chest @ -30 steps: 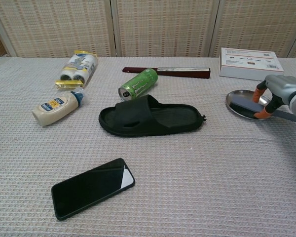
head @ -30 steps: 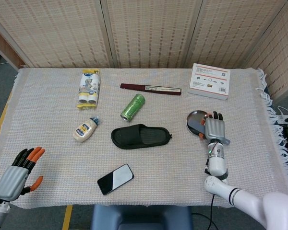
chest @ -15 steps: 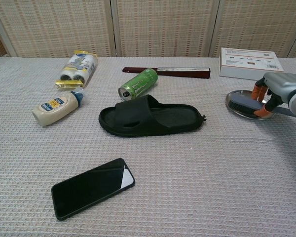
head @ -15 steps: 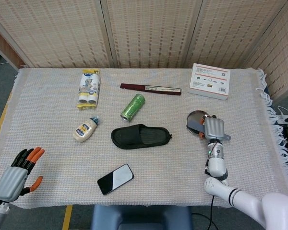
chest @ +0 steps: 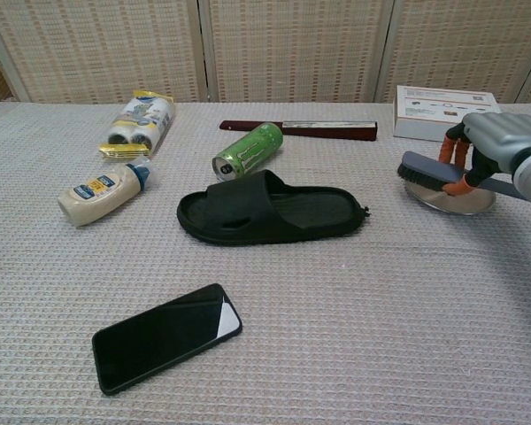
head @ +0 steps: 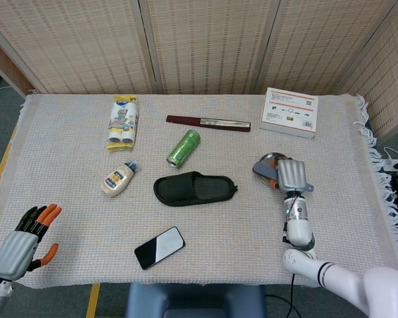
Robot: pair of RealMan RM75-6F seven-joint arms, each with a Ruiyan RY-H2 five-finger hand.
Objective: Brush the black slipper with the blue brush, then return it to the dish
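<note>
The black slipper [head: 194, 189] [chest: 270, 210] lies flat mid-table, toe end to the left. My right hand [head: 291, 176] [chest: 494, 149] holds the blue brush [chest: 422, 172] [head: 264, 168] by its handle, lifted just above the metal dish [chest: 460, 200] [head: 268, 159], with the bristles facing down. The brush head points left, toward the slipper, still well to its right. My left hand [head: 23, 239] hangs open off the near left table edge, holding nothing; the chest view does not show it.
A green can [head: 184, 147] lies just behind the slipper, a dark flat case [head: 207, 122] further back. A mayonnaise bottle [head: 117, 179] and a packet [head: 122, 122] sit left. A phone [head: 159, 247] lies near the front edge. A white box [head: 290, 112] stands behind the dish.
My right hand closed around the brush in the dish and lifted it up and slightly left. The left hand stayed put.
</note>
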